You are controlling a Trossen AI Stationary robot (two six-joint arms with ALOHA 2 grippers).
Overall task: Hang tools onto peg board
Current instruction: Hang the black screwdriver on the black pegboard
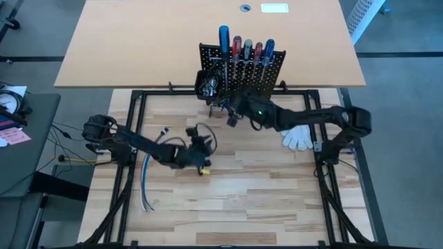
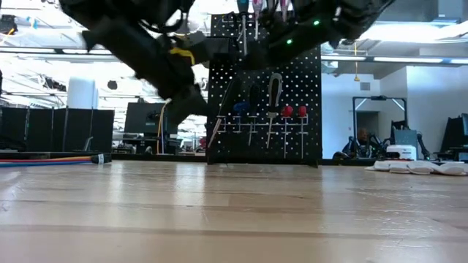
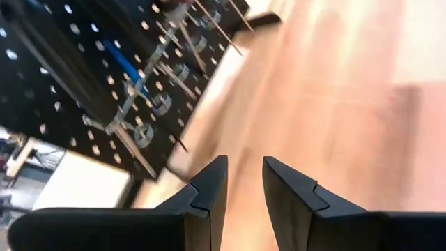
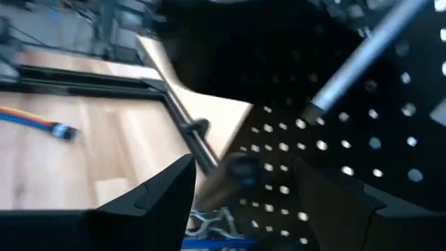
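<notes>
The black peg board [image 1: 242, 69] stands upright at the table's far edge, its box bin [image 1: 208, 84] at the left. Several screwdrivers [image 1: 246, 47] with blue, red and grey handles stick up from its top rail. More tools [image 2: 274, 95] hang on its front. My right gripper [image 1: 232, 119] is open, close to the board's lower left front [image 4: 334, 139]. A blurred dark round-ended thing [image 4: 239, 171] shows between its fingers, and I cannot tell if it touches them. My left gripper [image 1: 201, 142] hovers above mid-table, slightly open and empty [image 3: 245, 174], facing the board [image 3: 83, 77].
A white glove [image 1: 299, 137] lies on the table to the right. A bundle of loose cables [image 1: 147, 181] lies at the left. A black metal frame [image 1: 135, 104] runs round the wooden table top. Bare wood lies near the front edge.
</notes>
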